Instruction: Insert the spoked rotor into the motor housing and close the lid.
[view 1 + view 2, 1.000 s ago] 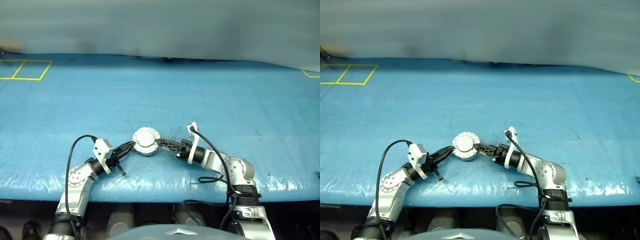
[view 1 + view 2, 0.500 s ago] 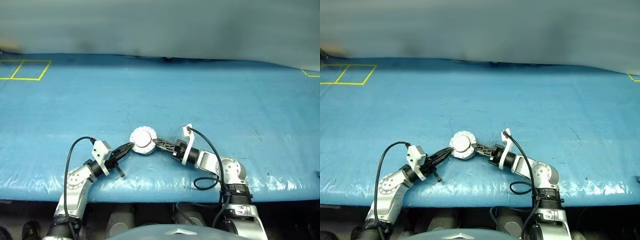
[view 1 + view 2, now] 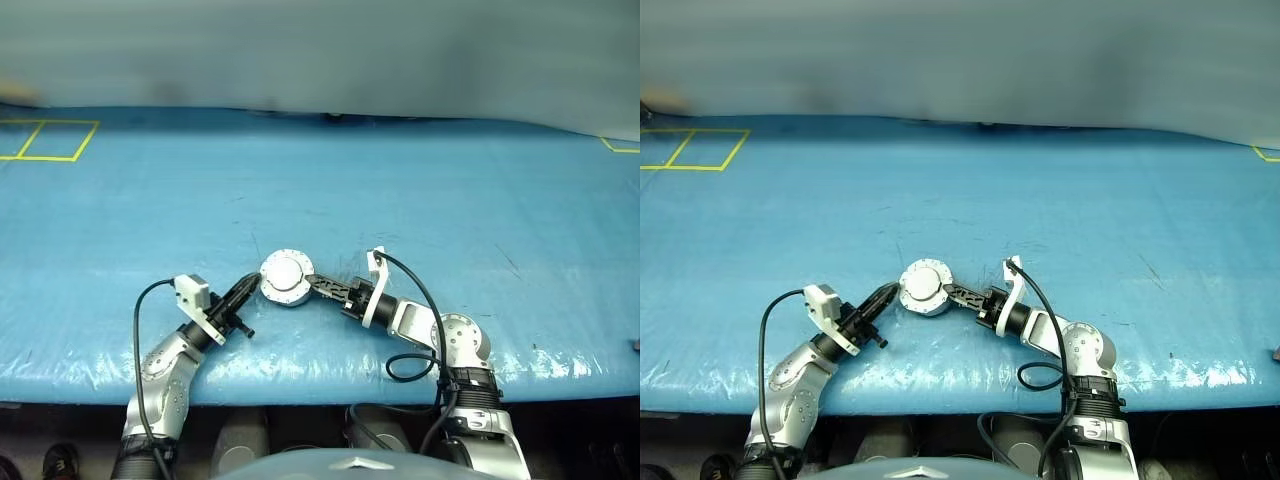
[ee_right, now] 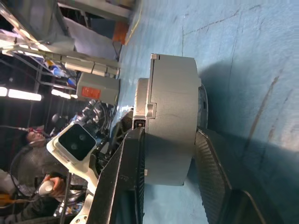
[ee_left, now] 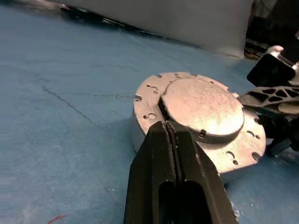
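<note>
Housing (image 3: 285, 279) sits on the blue table (image 3: 420, 190), well toward its near edge, about midway along, lid (image 5: 202, 108) down flat on top, plain face up; rotor not to be seen, presumably inside. Right gripper (image 3: 320, 288) comes in level from the right-hand side, its fingers (image 4: 125, 177) clamped across the shell's side wall. Left gripper (image 3: 247, 290) lies just beside the opposite side, fingers (image 5: 164, 140) pressed together, empty, tips at the lid's rim. Housing lies between the two grippers, the right one holding; any last press on the lid looks like the left's job.
</note>
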